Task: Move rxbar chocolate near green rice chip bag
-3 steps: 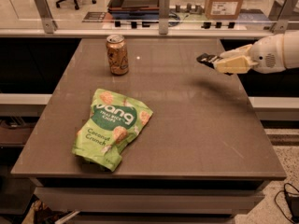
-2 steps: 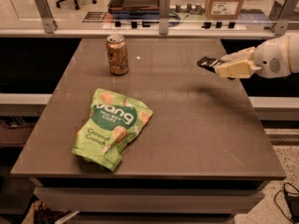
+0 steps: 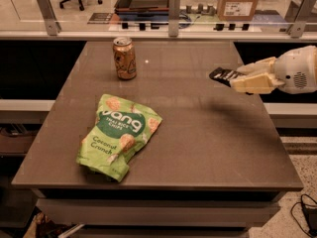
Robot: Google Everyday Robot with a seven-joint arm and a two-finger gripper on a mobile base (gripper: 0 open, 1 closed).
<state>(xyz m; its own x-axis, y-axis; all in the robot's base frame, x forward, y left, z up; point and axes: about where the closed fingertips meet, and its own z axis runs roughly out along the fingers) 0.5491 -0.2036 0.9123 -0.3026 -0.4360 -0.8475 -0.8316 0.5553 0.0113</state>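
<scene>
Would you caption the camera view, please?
Hand holds rxbar chocolate above table, right side, away from green rice chip bag.

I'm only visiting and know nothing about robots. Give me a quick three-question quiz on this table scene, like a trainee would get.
1. True or false: the rxbar chocolate lies flat on the table.
2. What stands at the table's back, left in the view? A. a drink can B. a cup C. a bottle
3. Fill in: the green rice chip bag lies toward the table's front ____ corner.

Key:
1. False: the gripper, over the table's right side, holds it between its fingers, clear of the surface.
2. A
3. left
</scene>
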